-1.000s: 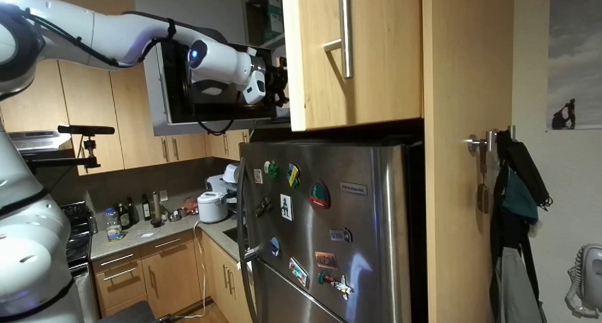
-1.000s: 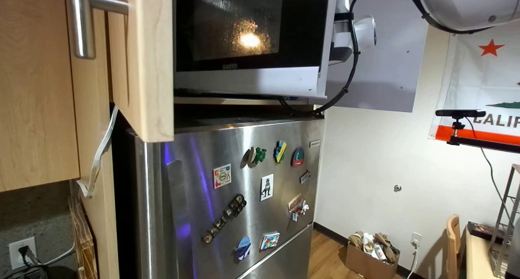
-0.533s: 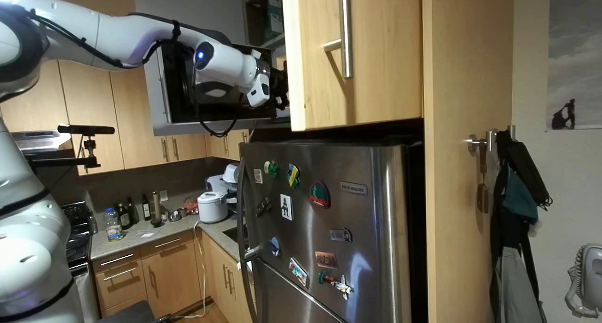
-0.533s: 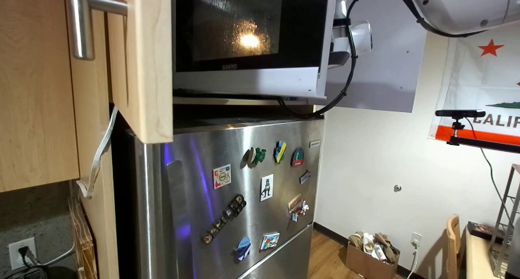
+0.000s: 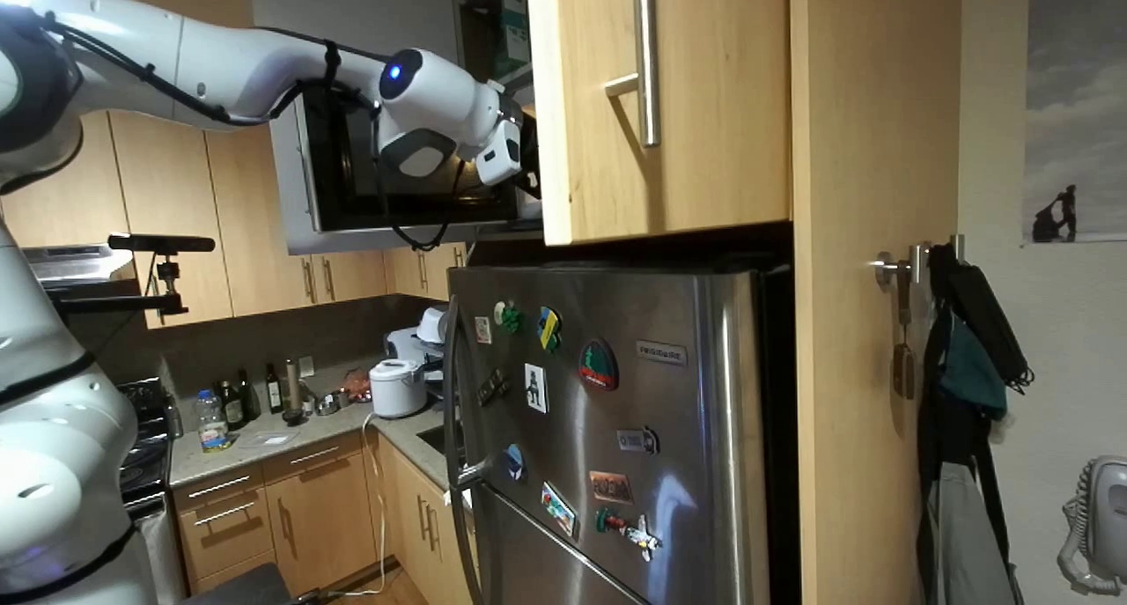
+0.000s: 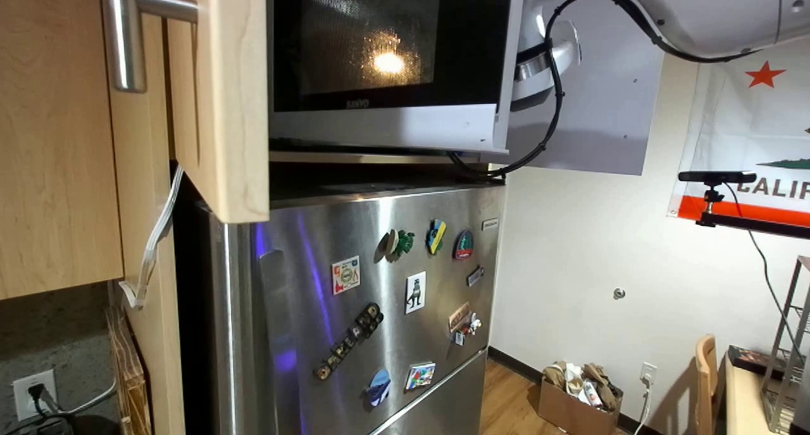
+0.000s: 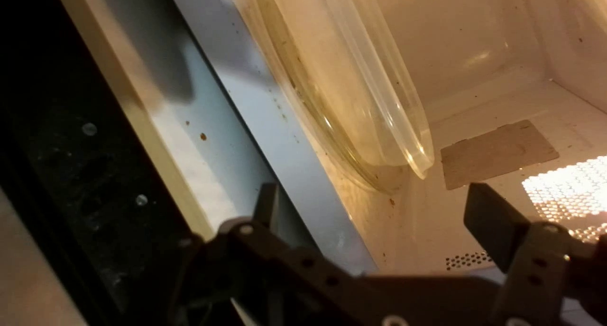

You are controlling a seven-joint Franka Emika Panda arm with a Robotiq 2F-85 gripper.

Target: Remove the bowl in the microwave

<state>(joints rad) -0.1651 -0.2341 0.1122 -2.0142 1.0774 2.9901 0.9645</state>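
The microwave (image 6: 392,128) stands with its door swung out; its dark inner face shows in an exterior view (image 5: 423,209). Inside the lit cavity, in the wrist view, a clear bowl (image 7: 396,115) sits on the glass turntable (image 7: 327,122), partly cut off by the top edge. My gripper (image 7: 373,202) is open at the cavity mouth, its jaws wide apart with nothing between them. The left finger appears over the front frame and the right one over the cavity; the bowl is ahead of both, apart from them. From outside, a cabinet door and the microwave door mostly hide the gripper.
A wooden cabinet door (image 5: 581,182) hangs open close beside the gripper. The microwave's pale front frame (image 7: 284,131) runs diagonally past the left finger. Below stands the steel fridge (image 5: 704,394) with magnets. A black cable loop (image 6: 550,125) hangs from the arm.
The wrist has moved right in an exterior view, further behind the cabinet door, and has turned. More of the gripper is hidden now. The microwave has not moved.
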